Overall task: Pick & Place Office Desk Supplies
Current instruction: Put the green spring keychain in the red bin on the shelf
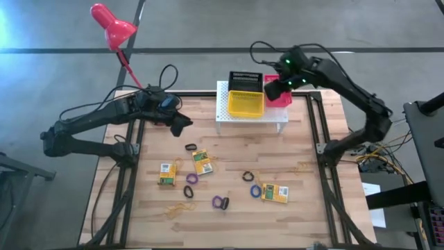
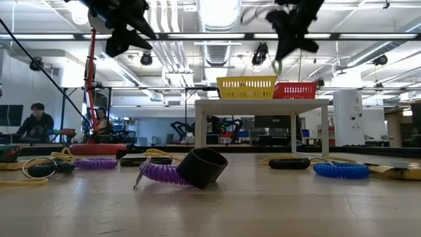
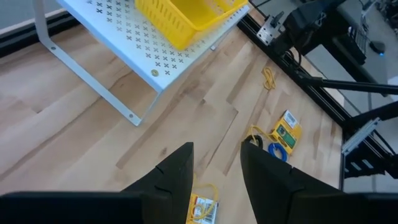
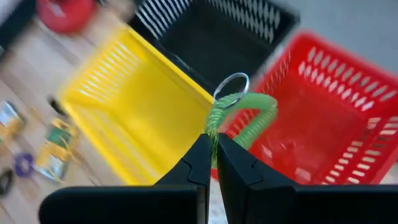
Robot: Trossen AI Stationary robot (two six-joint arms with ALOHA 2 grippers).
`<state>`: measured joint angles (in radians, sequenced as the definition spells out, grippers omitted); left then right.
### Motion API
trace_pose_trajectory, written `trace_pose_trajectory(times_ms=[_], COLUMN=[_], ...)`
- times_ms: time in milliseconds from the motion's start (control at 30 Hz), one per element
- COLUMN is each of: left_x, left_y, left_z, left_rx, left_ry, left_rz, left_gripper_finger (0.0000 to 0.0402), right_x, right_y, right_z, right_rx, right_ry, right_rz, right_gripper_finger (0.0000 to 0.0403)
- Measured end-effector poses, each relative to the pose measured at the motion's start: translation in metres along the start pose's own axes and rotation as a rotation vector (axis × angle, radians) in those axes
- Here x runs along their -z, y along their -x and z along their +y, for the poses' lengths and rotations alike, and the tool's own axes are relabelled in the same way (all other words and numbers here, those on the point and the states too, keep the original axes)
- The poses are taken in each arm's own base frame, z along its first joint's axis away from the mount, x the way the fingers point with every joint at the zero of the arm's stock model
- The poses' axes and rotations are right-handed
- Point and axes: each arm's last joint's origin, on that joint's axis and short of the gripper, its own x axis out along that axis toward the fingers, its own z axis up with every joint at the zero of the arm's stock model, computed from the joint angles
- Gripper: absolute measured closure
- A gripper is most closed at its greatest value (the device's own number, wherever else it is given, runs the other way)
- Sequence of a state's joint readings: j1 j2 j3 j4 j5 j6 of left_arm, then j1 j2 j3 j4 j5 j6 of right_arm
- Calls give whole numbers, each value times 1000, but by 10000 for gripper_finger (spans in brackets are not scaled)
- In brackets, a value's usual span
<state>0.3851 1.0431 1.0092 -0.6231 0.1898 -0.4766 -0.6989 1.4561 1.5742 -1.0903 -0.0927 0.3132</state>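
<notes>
My right gripper (image 4: 214,149) is shut on a green coiled ring (image 4: 249,109) with a metal loop (image 4: 231,84), high above the red tray (image 1: 283,99) on the white stand (image 1: 225,114). The yellow tray (image 1: 246,104) and black tray (image 1: 246,78) sit beside the red one. My left gripper (image 3: 217,162) is open and holds nothing, raised over the table's far left part (image 1: 182,125). Card boxes (image 1: 203,162), (image 1: 166,173), (image 1: 275,193) and purple (image 1: 192,178), black (image 1: 191,147) and blue (image 1: 256,189) rings lie flat on the table. My right gripper pinches the green coiled ring at one end (image 4: 213,127) between its two fingertips, coming from above and pointing down. The coil is lifted clear; in the low view it hangs below the fingers (image 2: 277,66), above the red tray (image 2: 296,89).
The red desk lamp (image 1: 111,28) stands at the table's far left corner, behind my left arm. Thin yellow rubber bands (image 1: 173,208), (image 1: 303,167) lie on the wood. Black rails (image 1: 316,139) run along the table's sides. People sit in the room beyond (image 2: 36,122).
</notes>
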Motion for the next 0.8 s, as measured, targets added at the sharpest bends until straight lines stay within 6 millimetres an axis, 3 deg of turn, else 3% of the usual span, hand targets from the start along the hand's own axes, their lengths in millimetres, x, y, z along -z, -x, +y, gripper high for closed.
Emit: trace_pose_trajectory(times_ms=[200,400,633,800], left_x=[-1,-1,-1,-1], left_y=[0,0,0,0], left_z=[1,1,1,2], left_rx=[-32,-38,-51,-57], left_ry=[8,24,55,56], left_rz=[-18,-24,-34,-37], left_gripper_finger=[264,264,264,264], right_x=[-12,-19,-22,-24], right_y=[-45,-72,-77,-70], right_z=[-29,-43,-47,-46], right_rx=[70,143,247,237], right_ry=[7,14,48,47], right_rz=[143,200,170,136], right_gripper_finger=[390,390,384,332])
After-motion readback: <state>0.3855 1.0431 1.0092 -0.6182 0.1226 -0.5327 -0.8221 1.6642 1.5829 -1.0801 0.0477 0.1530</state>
